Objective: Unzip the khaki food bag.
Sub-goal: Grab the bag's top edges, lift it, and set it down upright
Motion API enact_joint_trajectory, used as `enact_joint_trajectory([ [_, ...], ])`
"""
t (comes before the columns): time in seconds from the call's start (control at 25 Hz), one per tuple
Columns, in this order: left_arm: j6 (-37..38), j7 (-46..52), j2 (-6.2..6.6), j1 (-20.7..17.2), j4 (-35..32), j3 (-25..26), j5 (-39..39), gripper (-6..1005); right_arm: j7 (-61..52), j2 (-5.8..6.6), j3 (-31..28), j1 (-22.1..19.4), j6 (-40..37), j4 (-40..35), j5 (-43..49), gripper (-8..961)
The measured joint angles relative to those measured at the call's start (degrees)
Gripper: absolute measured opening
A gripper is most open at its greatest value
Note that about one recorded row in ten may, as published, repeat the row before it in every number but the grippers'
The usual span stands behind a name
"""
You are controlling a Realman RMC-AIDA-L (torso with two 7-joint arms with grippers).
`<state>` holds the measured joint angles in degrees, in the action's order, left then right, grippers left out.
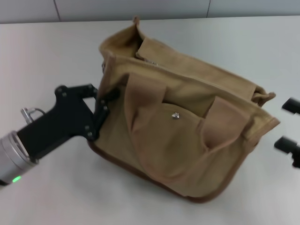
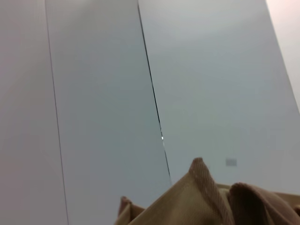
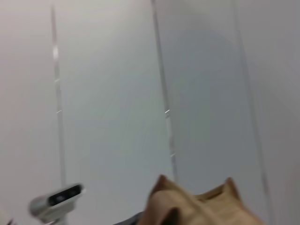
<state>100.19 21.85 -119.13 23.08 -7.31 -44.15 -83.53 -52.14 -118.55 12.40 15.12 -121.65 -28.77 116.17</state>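
1. On the pale counter (image 1: 47, 51), in the middle of the head view, sits the khaki food bag (image 1: 187, 140), upright but slumped, its front pocket and snap facing the camera.
2. Its long axis, and with it the top opening, runs from the far left corner near (image 1: 136, 28) down to the near right corner by the robot's right side.
3. At that far left end the top already gapes a little; the zipper pull itself is too small to make out.
4. The left end effector (image 1: 107, 101) is pressed against the bag's left end, touching the fabric just below the top seam; its fingers look pinched on a fold of canvas there, though the contact is partly hidden.
5. The right end effector (image 1: 291, 126) shows only as two dark fingertips at the frame's right edge, spread apart and holding nothing, just beside the bag's right end.
6. Judged from this, the left arm is bracing the bag, and the right arm is nearer the zipper's closed stretch, which lies up and to its left along the top.
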Motion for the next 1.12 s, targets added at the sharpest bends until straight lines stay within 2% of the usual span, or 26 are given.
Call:
enact_joint_trajectory([
  [0.08,1.0,0.0,0.12,0.3,-1.4,0.1,0.6,63,0.0,-0.25,-2.7,0.3,0.1,0.3,0.0,830],
  [0.24,4.1,0.4,0.24,0.7,-5.8,0.2,1.2,63,0.2,-0.60,-12.7,2.3,2.2,5.2,-1.8,830],
  [0.36,6.4,0.9,0.43,1.7,-8.9,0.0,1.5,63,2.3,-0.67,-15.1,4.2,4.3,10.5,-6.3,830],
  [0.52,7.3,1.4,0.37,3.1,-11.0,-0.5,1.5,64,6.5,-0.81,-12.5,8.6,5.6,14.0,-6.2,830],
  [0.64,7.5,1.4,0.33,3.7,-11.1,-0.6,1.5,64,11.3,-0.97,-5.7,11.5,6.4,16.3,-4.9,830],
  [0.8,7.5,1.4,0.24,3.8,-11.1,-0.6,1.5,64,22.4,-1.05,0.8,12.7,8.1,20.7,-4.7,830],
  [1.12,7.6,1.4,0.19,4.0,-11.0,-0.6,1.5,63,26.9,-1.16,3.6,14.4,13.6,23.6,-4.6,795],
])
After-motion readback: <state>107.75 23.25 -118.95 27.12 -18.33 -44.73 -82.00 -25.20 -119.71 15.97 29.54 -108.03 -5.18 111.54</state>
